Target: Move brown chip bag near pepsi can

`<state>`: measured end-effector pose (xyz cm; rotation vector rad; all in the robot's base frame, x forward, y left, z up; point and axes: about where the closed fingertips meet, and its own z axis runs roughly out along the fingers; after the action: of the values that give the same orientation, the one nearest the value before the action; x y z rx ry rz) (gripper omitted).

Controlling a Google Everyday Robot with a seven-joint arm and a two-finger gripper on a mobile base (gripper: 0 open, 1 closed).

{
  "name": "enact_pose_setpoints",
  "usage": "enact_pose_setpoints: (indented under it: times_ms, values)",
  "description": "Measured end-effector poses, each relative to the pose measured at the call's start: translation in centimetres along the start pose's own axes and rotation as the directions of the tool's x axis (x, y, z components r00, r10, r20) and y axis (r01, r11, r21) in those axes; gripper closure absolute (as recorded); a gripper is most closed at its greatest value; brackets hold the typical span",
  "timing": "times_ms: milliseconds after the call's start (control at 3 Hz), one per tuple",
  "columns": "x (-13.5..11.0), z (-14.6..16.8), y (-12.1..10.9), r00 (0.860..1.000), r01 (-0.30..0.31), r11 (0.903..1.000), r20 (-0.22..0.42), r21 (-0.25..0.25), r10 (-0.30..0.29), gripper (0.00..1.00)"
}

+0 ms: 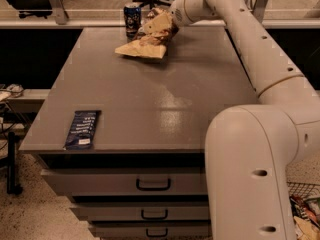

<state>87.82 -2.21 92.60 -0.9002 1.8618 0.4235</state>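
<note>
We see the gripper at the far edge of the flat grey table open at the top end of the big crinkly brown chip bag, whose long side slants down toward us and left, just beside the small round dark-blue pepsi can.

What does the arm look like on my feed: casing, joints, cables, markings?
The arm is smooth off-white casing: a bulky rounded near segment, then a slimmer tube with a seam ring and small dark round holes. No loose cables or labels show. Its tool is at the grey table's far edge, by the crinkly brown chip bag and small dark-blue pepsi can.
</note>
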Motion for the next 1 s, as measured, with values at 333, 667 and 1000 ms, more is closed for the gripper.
enact_pose_setpoints:
  times_ms: [333, 667, 1000]
  values:
    - [-0.8, -1.0, -0.4, 1.000, 0.010, 0.9999, 0.019, 0.005, -0.010, 0.00]
    - [-2.1, -3.9, -0.8, 0.997, 0.029, 0.9995, 0.065, 0.013, -0.029, 0.00]
    - [-2.5, -9.3, -1.5, 0.993, 0.060, 0.9971, 0.101, 0.047, -0.065, 0.00]
